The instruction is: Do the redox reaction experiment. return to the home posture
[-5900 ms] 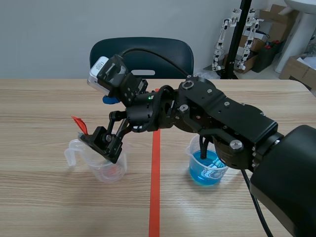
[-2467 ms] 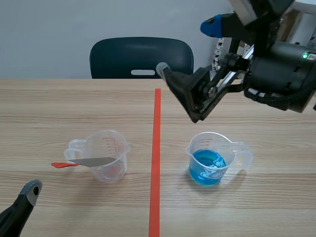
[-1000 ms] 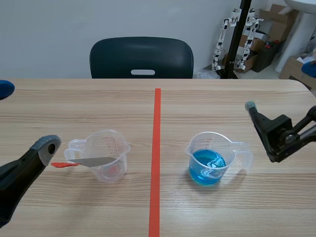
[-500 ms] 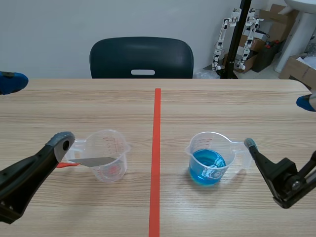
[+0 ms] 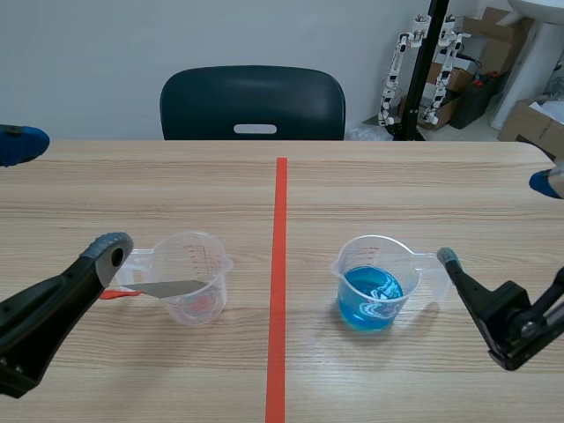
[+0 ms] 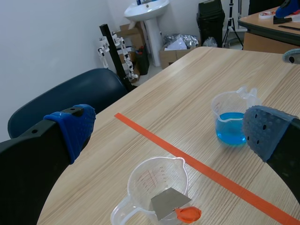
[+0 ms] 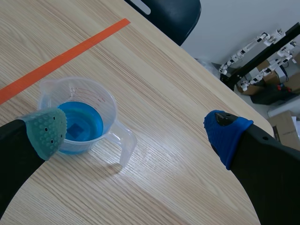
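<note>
A clear beaker (image 5: 187, 277) stands left of the red tape line, with a grey metal strip (image 5: 172, 288) resting across it; the strip's red end (image 5: 110, 294) sticks out over the rim. Right of the line, a second beaker (image 5: 374, 282) holds blue liquid. My left gripper (image 5: 66, 196) is open at the table's left, close beside the clear beaker and holding nothing. My right gripper (image 5: 495, 220) is open right of the blue beaker. In the left wrist view the clear beaker (image 6: 157, 187) and strip (image 6: 169, 202) are low between my gripper's jaws, the blue beaker (image 6: 230, 122) farther off beside the right jaw. In the right wrist view the blue beaker (image 7: 77, 115) is beside one jaw of my gripper.
A dark blue chair (image 5: 253, 101) stands behind the table's far edge. An orange-red tape line (image 5: 278, 282) runs down the table's middle. A black stand with small white arms (image 5: 423, 62) and cardboard boxes (image 5: 529, 123) are at the back right, off the table.
My right arm has left the metal strip in the clear beaker and drawn back to the right and low. My left arm has come in at the left. Both are still in the last half second.
</note>
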Controlling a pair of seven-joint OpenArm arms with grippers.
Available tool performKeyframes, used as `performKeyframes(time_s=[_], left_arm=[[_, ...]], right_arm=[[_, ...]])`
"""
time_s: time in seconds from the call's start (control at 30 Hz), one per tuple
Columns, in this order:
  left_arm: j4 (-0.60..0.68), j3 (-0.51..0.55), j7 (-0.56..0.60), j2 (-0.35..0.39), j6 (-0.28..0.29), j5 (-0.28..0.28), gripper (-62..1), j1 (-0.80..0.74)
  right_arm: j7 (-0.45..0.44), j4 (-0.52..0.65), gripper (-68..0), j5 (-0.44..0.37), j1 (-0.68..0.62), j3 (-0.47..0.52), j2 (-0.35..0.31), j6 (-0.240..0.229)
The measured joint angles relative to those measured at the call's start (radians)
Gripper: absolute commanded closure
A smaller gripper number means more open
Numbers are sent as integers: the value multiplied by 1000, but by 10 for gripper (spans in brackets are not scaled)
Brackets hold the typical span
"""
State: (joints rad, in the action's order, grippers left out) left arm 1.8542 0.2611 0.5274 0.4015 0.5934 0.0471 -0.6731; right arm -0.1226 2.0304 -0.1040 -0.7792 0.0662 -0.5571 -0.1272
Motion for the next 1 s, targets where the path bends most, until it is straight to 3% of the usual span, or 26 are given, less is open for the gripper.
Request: performKeyframes(time_s=[0.17,1.0], left_arm=[[1,0,21,0,36,-1,-623,0],[1,-35,7,0,36,-20,-623,0]], right_arm=[[5,0,-608,0,0,0,0,0],[11,0,-608,0,0,0,0,0]])
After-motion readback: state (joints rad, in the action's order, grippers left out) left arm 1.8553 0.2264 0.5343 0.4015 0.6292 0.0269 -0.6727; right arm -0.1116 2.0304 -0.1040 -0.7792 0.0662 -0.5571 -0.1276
